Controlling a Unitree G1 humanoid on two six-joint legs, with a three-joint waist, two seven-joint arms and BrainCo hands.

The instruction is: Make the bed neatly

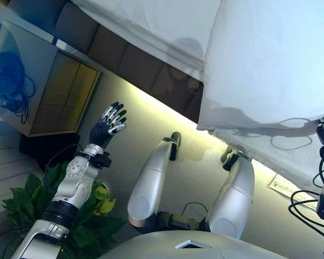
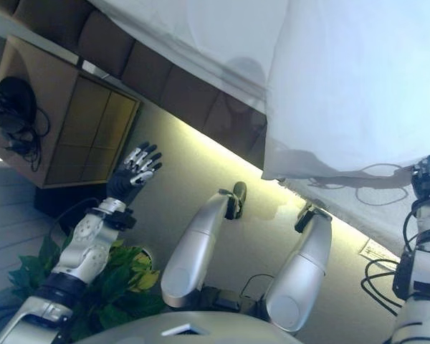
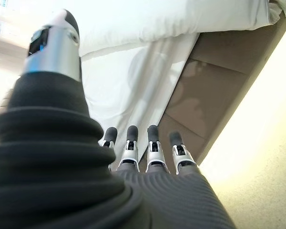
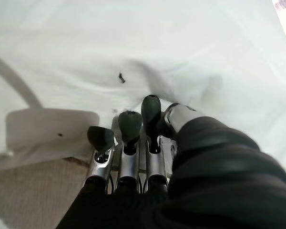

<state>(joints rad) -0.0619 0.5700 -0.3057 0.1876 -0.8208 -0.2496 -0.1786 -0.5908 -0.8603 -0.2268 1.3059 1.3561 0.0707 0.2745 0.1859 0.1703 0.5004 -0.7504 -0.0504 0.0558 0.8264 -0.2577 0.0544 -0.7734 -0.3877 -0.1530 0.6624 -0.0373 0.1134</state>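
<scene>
The bed shows from its side: a white sheet (image 1: 151, 27) over a brown padded base (image 1: 129, 59), and a white duvet (image 1: 270, 59) whose edge hangs over the side. My left hand (image 1: 110, 123) is open and empty, raised over the floor and apart from the base. In its wrist view the fingers (image 3: 152, 143) are straight and point at the sheet (image 3: 133, 86). My right hand (image 2: 428, 174) is at the duvet's lower edge. In its wrist view the bent fingers close against the thumb at the white cloth (image 4: 133, 47), which wrinkles around them.
A wooden nightstand (image 1: 54, 86) with dark cables (image 1: 8, 81) on it stands left of the bed. A green potted plant (image 1: 92, 216) is under my left arm. A sheet of paper (image 1: 286, 188) lies on the beige carpet by the bed.
</scene>
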